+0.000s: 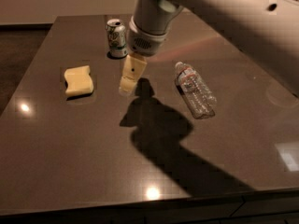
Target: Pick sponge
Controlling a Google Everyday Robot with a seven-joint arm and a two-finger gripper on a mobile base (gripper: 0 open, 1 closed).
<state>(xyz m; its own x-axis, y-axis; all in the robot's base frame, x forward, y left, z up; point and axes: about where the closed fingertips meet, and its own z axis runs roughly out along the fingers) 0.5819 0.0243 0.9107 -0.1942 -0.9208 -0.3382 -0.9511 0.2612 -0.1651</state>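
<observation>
The sponge is a pale yellow block with wavy sides, lying flat on the dark table at the left. My gripper hangs from the white arm over the table, to the right of the sponge and apart from it, holding nothing. Its cream-yellow fingers with a dark dot point down toward the tabletop.
A green and white soda can stands upright behind the gripper. A clear plastic water bottle lies on its side to the right. The arm's shadow falls across the table's middle. The table's left edge runs close to the sponge.
</observation>
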